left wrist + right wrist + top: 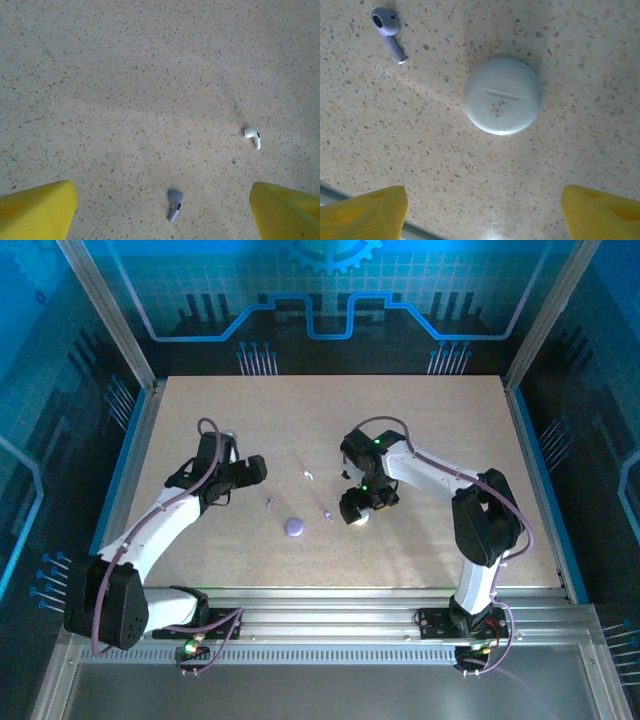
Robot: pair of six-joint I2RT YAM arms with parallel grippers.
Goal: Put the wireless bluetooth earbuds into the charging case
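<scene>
While wide-spread, R gripper (483,190) right over white case half (502,95).

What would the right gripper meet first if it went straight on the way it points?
Probably the white round case part, lying on the table straight ahead of the open right gripper and roughly centred in its line. The purple earbud lies off to the side. The distance is unclear.

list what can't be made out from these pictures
1. Top view: the white case half is mostly covered by the right end effector.
2. Top view: the earbuds are too small to show which way they lie.
3. Wrist views: the yellow fingers are cut off by the bottom edge.
</scene>
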